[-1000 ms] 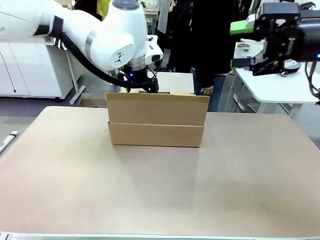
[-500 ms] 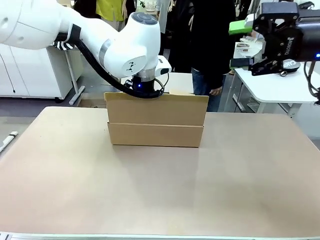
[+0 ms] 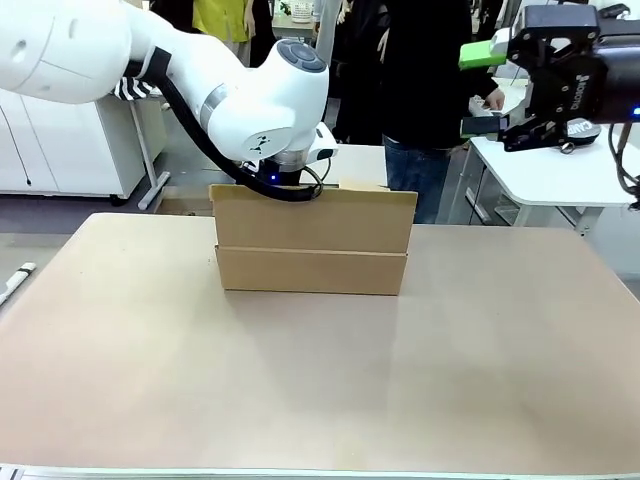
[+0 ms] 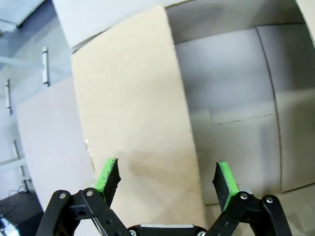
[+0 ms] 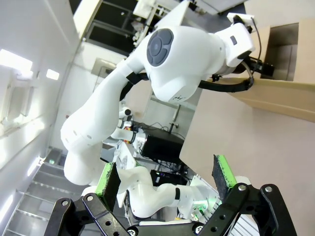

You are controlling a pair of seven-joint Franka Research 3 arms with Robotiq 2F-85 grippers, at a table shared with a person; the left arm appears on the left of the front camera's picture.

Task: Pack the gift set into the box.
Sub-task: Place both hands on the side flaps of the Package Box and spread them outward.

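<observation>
Your left arm [image 3: 250, 95] has sunk over the last second. Its wrist now dips behind the near wall of the box [image 3: 312, 245]. That box has not shifted, and the right gripper [image 3: 482, 90] hangs where it was.

From the near edge, the tabletop [image 3: 320, 400] runs as bare tan board up to the box. It stands midway between the left and right edges, closer to the far edge than the near one, and its near flap seems to stand upright above the wall.

The left wrist view has the left gripper [image 4: 167, 177] pointing down into the open top. Its jaws are spread wide, with nothing between the green pads [image 4: 109, 177]. Under them lies a pale cardboard flap [image 4: 133, 108]; which of the box's flaps it is, you cannot tell. Beside it is the shadowed floor [image 4: 236, 98], plain cardboard as far as it shows.

Beyond the far edge stands a person [image 3: 425, 80] in dark clothes. Over the far right corner the right gripper is raised, likewise wide open and empty.

You look to be at the start, readying the box rather than filling it; by this evidence the gift set is not yet in. The next move probably calls for getting that flap out of the opening. Push or pinch it gently, because an empty carton may slide or tip, then leave the top clear.
</observation>
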